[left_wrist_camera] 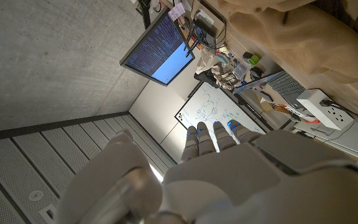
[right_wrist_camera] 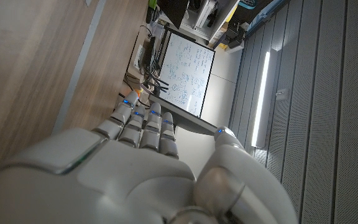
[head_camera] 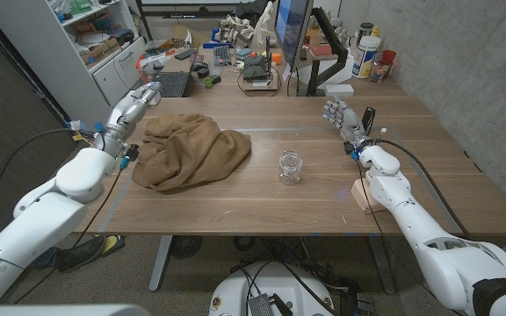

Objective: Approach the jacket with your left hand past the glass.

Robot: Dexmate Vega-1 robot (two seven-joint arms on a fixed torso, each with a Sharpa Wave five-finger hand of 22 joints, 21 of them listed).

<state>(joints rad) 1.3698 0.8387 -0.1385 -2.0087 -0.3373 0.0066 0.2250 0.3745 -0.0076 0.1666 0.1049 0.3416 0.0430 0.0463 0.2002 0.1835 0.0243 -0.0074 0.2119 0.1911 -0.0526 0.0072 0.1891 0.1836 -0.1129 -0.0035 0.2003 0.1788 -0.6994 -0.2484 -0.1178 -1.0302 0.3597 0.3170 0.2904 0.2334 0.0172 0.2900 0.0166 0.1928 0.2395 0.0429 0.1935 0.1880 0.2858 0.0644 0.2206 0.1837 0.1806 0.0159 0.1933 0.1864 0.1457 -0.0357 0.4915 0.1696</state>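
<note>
Left hand [head_camera: 141,98], fingers apart and empty, hovers just beyond the crumpled brown jacket [head_camera: 190,151]. Glass [head_camera: 290,166] stands right of it, mid-table. Right hand [head_camera: 342,115] open, empty. Keyboard [head_camera: 172,83] lies behind.

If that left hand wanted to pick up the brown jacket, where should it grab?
Probably the raised folds at the jacket's far left corner, nearest the left hand. The cloth lies crumpled, so bunched ridges there give fingers something to pinch. Coming down from above at that side also stays well away from the glass.
</note>
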